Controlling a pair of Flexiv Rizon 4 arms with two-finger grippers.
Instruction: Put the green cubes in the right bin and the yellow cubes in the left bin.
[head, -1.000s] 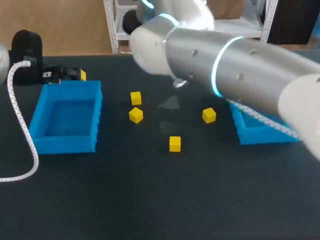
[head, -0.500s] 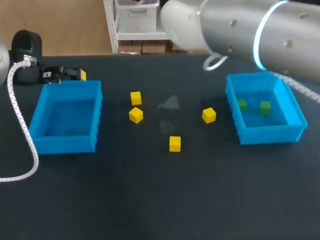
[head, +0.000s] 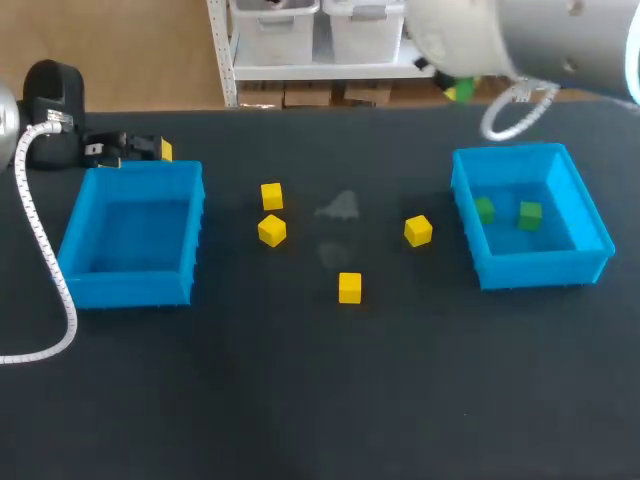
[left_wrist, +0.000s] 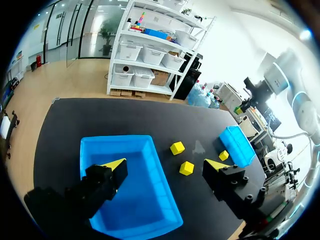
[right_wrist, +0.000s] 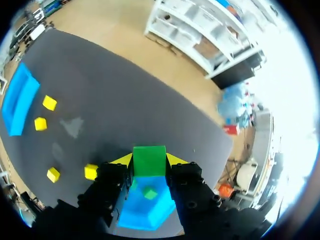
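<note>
My right gripper (right_wrist: 149, 161) is shut on a green cube (right_wrist: 149, 159), held high above the right blue bin (right_wrist: 159, 212), where two other green cubes lie. In the head view the right gripper (head: 458, 90) is at the back right, beyond the right bin (head: 598, 240), which holds two green cubes (head: 484, 210) (head: 530, 213). Several yellow cubes (head: 271, 195) (head: 271, 231) (head: 418, 231) (head: 349, 287) lie on the table between the bins. My left gripper (left_wrist: 165, 165) stands open and empty above the left bin (left_wrist: 112, 145); the head view shows the left gripper (head: 130, 148) behind the left bin (head: 195, 215).
A white coiled cable (head: 40, 250) trails down the table's left side past the left bin. Faint grey smudges (head: 340, 208) mark the dark tabletop among the yellow cubes.
My right arm has swung from across the middle of the table to the back right, uncovering the right bin and its green cubes. The left arm and the cubes stayed put.
</note>
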